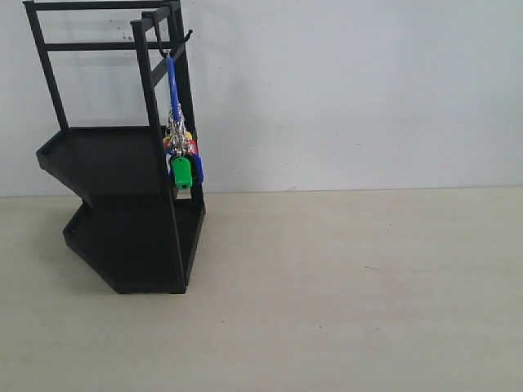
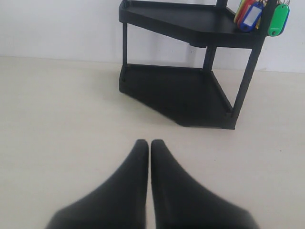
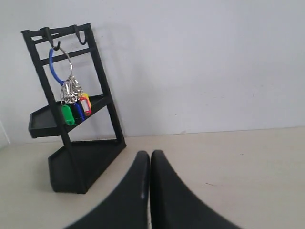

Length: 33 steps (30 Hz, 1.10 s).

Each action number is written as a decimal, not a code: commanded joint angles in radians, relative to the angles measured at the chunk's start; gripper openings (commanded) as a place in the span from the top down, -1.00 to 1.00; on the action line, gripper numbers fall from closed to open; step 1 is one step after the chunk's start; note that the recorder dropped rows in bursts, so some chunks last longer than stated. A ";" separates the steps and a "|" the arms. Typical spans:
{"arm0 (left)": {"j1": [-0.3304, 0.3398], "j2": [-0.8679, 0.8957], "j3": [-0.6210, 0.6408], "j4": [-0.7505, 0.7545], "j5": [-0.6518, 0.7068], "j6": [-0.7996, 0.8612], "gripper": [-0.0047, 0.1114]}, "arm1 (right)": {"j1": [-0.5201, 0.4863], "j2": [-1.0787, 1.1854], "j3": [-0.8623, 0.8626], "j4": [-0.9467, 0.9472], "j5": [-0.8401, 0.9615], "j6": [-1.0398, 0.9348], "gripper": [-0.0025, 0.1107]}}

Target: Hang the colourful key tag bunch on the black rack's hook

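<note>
The black rack stands at the left of the table against the white wall. The colourful key tag bunch hangs by its blue loop from the hook on the rack's upper frame. In the right wrist view the bunch dangles from the hook, well away from my right gripper, which is shut on nothing. My left gripper is shut too, empty, well above the table short of the rack; a few tags show at the picture's edge. Neither gripper appears in the exterior view.
The beige table spreads to the right of the rack and in front of it. A white wall closes the back. A second hook on the rack's top bar carries nothing.
</note>
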 commanded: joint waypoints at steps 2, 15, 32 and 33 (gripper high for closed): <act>-0.001 -0.002 -0.001 0.005 -0.008 0.003 0.84 | -0.071 -0.042 0.060 0.001 -0.011 -0.003 0.96; -0.001 -0.002 -0.001 0.005 -0.008 0.003 0.84 | -0.141 -0.042 0.060 -0.001 0.076 -0.002 0.96; -0.001 -0.002 -0.001 0.005 -0.008 0.003 0.84 | -0.141 -0.042 0.060 -0.041 0.293 -0.075 0.96; -0.001 -0.002 -0.001 0.005 -0.008 0.003 0.84 | -0.141 -0.042 0.060 -0.059 0.294 -0.075 0.96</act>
